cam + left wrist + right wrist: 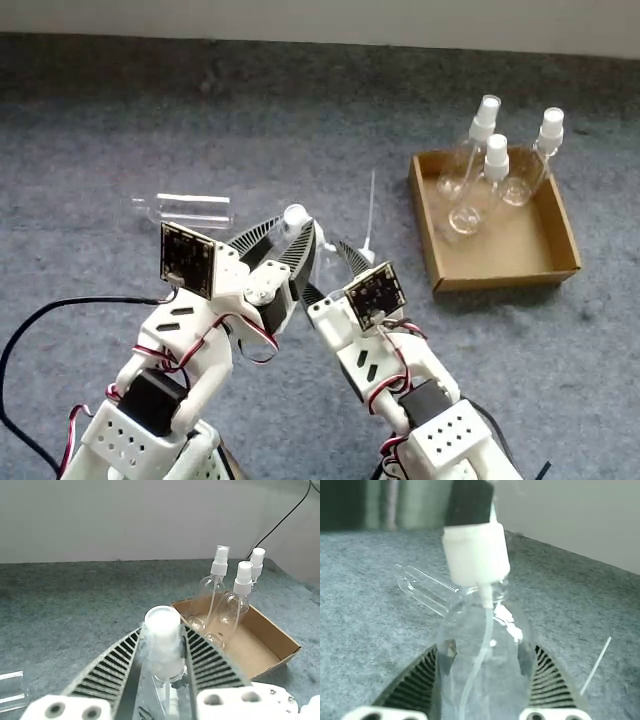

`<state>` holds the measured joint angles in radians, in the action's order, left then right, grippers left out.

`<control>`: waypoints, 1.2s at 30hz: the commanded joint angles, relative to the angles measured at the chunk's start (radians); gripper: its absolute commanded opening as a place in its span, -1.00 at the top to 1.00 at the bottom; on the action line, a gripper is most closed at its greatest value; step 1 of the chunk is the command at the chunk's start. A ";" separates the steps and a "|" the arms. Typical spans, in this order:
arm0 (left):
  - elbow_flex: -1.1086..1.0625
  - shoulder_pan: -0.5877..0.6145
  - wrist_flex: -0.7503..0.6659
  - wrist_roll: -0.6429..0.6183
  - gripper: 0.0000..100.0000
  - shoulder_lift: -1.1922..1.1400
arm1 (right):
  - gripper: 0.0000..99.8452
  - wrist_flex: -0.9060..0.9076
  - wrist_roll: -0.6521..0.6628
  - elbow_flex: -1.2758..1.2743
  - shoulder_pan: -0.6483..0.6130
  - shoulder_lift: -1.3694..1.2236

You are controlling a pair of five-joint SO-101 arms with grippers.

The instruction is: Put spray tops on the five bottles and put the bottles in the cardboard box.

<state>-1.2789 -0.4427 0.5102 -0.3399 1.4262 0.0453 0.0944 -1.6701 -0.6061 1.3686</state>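
Between left arm [180, 340] and right arm [400, 370], clamping the clear bottle [480, 630] by its body in the right gripper [485, 654] and pinching its white spray top [162, 622] in the left gripper [163, 635]; holding it roughly upright, with the cardboard box [560, 225] off to the right, nearer the right arm.

Three bottles [494, 186] in cardboard box [510, 274]

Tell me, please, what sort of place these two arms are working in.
Probably a makeshift indoor test bench: a grey carpet-like surface, a plain pale wall behind it, and a small cardboard box holding three spray bottles.
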 commanded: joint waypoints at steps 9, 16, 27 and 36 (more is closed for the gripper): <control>0.059 -0.013 -0.014 0.011 0.99 -0.004 | 0.81 -0.025 0.044 -0.120 0.015 0.019; 0.053 -0.015 -0.008 0.011 0.99 -0.004 | 0.81 -0.025 0.150 -0.120 0.010 0.019; 0.010 -0.016 -0.006 0.008 0.99 0.005 | 0.81 -0.030 0.152 -0.120 0.016 0.019; -0.038 -0.016 -0.006 0.011 0.99 0.005 | 0.81 -0.030 0.152 -0.120 0.016 0.019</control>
<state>-1.3142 -0.4427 0.5010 -0.3399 1.4293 0.0453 0.2371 -1.6701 -0.6045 1.3671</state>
